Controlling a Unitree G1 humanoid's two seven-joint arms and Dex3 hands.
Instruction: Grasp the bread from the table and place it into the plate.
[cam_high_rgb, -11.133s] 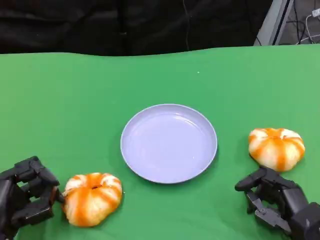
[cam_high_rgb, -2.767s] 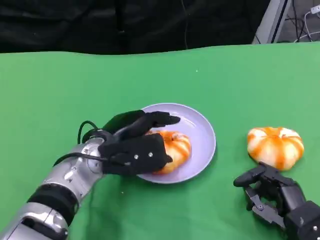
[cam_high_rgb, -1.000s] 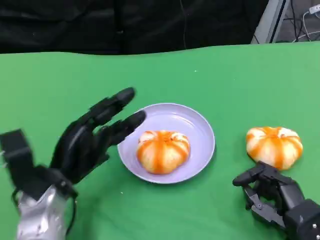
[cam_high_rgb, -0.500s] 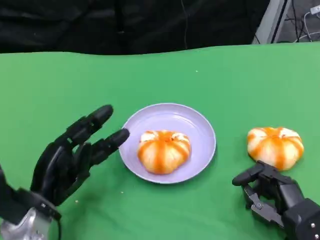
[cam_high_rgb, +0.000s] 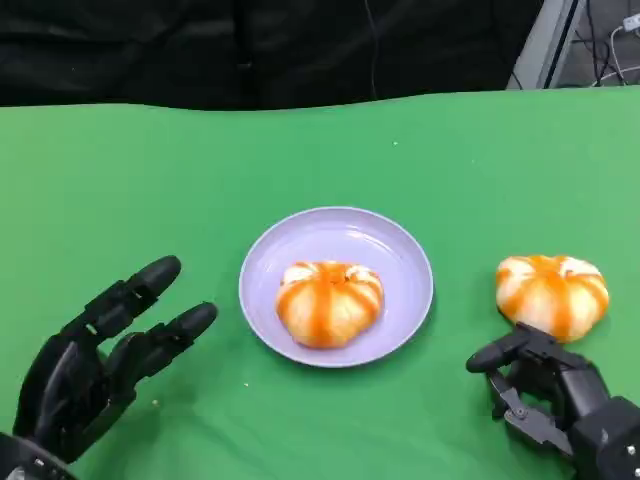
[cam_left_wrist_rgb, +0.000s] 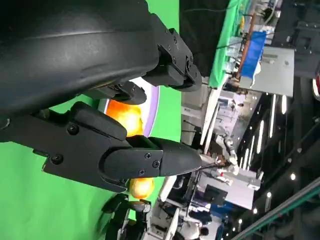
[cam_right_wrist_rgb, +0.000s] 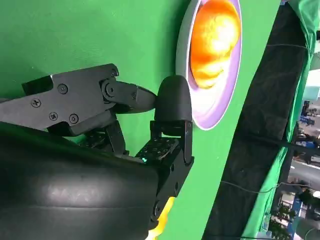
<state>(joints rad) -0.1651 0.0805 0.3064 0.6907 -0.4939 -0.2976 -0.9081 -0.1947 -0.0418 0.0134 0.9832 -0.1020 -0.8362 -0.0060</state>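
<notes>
Bread, round bun w/ orange glaze stripes (cam_high_rgb: 328, 302), sits inside pale lilac round plate (cam_high_rgb: 405, 250), a bit toward the plate's near-left part, touching nothing but the plate. Seen also in left wrist view (cam_left_wrist_rgb: 122, 116) between black fingers, and in right wrist view (cam_right_wrist_rgb: 214, 42) on the plate (cam_right_wrist_rgb: 220, 112).

Second orange-striped bun (cam_high_rgb: 552, 294) lies on green cloth-covered bench (cam_high_rgb: 300, 150), well right of plate, not touching it.

Left robot hand (cam_high_rgb: 95, 365) at lower left, off the plate and apart from it, palm up-ish, fingers spread and stretched toward the plate; holds nothing, wide open. Fingertips (cam_high_rgb: 195, 318) near plate's left rim but not touching.

Right robot hand (cam_high_rgb: 555, 395) at lower right, just below second bun, fingers curled in loosely, nothing held; thumb tip pointing left. Cannot tell whether fingers touch the bun — v. close. In right wrist view same robot hand (cam_right_wrist_rgb: 150, 125) w/ fingers bent, empty, above green cloth.

Black backdrop (cam_high_rgb: 250, 50) behind bench; metal frame & cables (cam_high_rgb: 590, 40) at top right. Left wrist view: blurred room w/ lights beyond bench edge.
</notes>
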